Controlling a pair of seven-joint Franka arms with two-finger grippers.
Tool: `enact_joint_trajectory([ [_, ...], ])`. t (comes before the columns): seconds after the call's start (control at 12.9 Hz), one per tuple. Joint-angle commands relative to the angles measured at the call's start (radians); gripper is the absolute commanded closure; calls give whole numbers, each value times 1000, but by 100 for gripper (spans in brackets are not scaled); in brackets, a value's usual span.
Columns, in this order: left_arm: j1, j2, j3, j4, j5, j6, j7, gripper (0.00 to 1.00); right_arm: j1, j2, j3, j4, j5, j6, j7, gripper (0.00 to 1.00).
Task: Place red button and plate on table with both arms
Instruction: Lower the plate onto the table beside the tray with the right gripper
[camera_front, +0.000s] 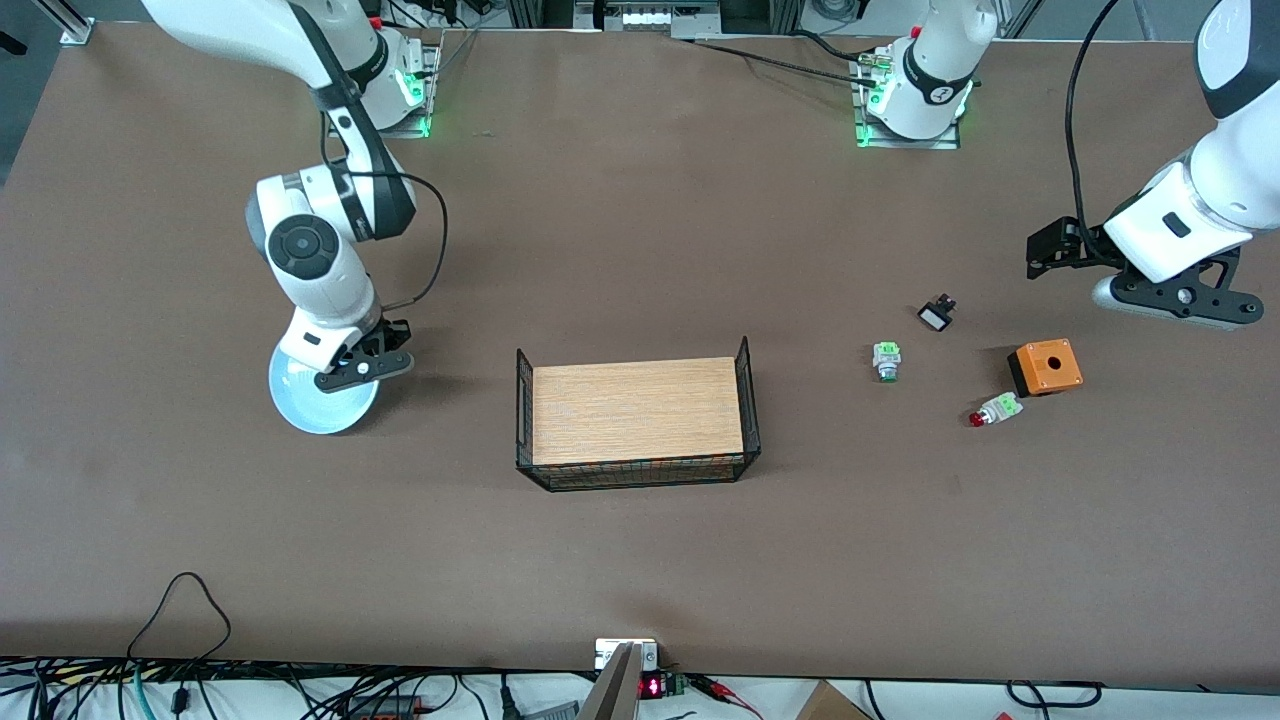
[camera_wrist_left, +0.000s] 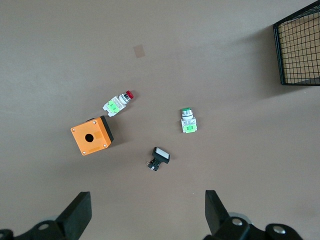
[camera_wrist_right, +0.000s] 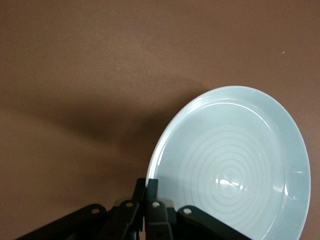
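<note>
Right now my right gripper (camera_front: 362, 368), at centre-left of the front view, is clamped shut on the rim of the plate (camera_front: 318, 405), which sits at the right arm's end of the table (camera_front: 640, 200). Whether the plate is flat on the surface or slightly lifted I cannot tell.

My left gripper (camera_wrist_left: 145, 212) hangs at the upper right of the front view with its fingers spread wide and nothing between them. The red button (camera_front: 994, 411) lies on its side at the lower right of the cluster, just beside the orange box (camera_front: 1045, 366) and nearer the front camera. A green-capped switch (camera_front: 886, 360) and a small black switch (camera_front: 936, 314) lie close by.

My worry is the descent. The button is so close to the box that a finger could land on the box and shove both. It lies on its side, so it may roll out of the pinch. The rim grip on the plate is thin, and a quick move could let it slip.
</note>
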Motion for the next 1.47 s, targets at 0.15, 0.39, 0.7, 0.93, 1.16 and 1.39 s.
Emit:
enact_joint_trajectory([
  [0.15, -10, -21, 12, -15, -19, -8, 24, 0, -7, 51, 1, 5, 2, 47, 71, 71],
  [0.39, -10, -21, 12, -15, -19, -8, 24, 0, -11, 40, 1, 27, 8, 33, 68, 0],
  [0.7, -11, -22, 12, -14, -21, -8, 22, 0, -56, -6, 4, 114, 68, -132, 53, 0],
  [0.93, -11, -22, 12, -14, -21, -8, 21, 0, -57, -18, 1, 220, 181, -276, -11, 0],
  [1.16, -11, -22, 12, -15, -21, -8, 22, 0, -85, -47, -1, 281, 208, -358, -50, 0],
  [1.39, -11, -22, 12, -15, -21, -8, 22, 0, -128, -122, -2, 294, 274, -425, -50, 0],
])
